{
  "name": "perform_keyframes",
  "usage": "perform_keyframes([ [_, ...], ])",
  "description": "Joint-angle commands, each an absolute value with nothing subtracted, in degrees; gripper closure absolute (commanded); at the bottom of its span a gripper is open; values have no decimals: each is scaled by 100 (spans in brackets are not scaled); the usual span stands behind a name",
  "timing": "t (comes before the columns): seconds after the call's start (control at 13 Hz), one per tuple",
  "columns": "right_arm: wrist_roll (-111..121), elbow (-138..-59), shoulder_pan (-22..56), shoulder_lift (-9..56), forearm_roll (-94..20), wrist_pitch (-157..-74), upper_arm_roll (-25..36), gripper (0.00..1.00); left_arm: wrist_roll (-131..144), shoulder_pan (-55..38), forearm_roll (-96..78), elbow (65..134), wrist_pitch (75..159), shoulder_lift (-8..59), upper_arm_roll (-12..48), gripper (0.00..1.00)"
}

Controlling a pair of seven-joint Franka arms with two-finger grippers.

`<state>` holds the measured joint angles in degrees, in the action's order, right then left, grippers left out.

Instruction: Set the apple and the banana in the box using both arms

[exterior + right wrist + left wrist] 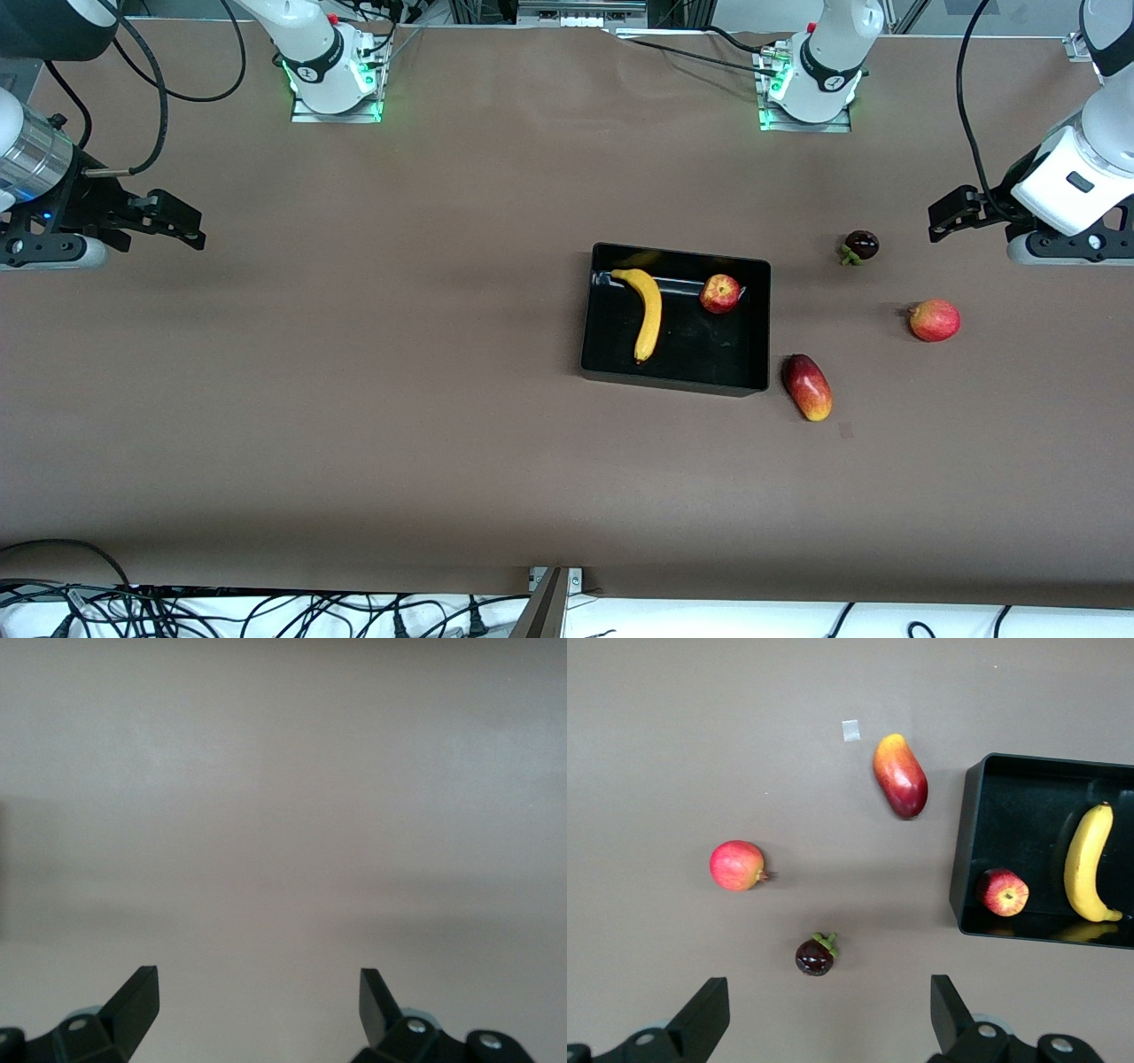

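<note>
high front camera facing the bases; left wrist camera sharing its box [678, 368] [967, 846]

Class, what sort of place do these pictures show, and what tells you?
Probably a robotics lab: two arms bolted to a brown table, loose cables along its edge, and fruit such as a banana in a box.

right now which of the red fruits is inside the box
The apple, the small round one with yellowish patches, lying in the black box near the banana. The elongated red-yellow fruit and the round pinkish-red fruit both lie on the table outside it.
</note>
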<state>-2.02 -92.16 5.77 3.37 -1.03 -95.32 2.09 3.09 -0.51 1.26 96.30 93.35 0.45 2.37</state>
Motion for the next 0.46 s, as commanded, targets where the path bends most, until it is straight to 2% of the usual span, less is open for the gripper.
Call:
perform_keyframes([
  [0.0,-264,-9132,527,352,-114,-9501,167,0,298,-26,-53,9545,9220,70,229,0],
  [0.38,-264,-9132,527,352,-114,-9501,167,0,343,-26,-53,9545,9202,70,246,0],
])
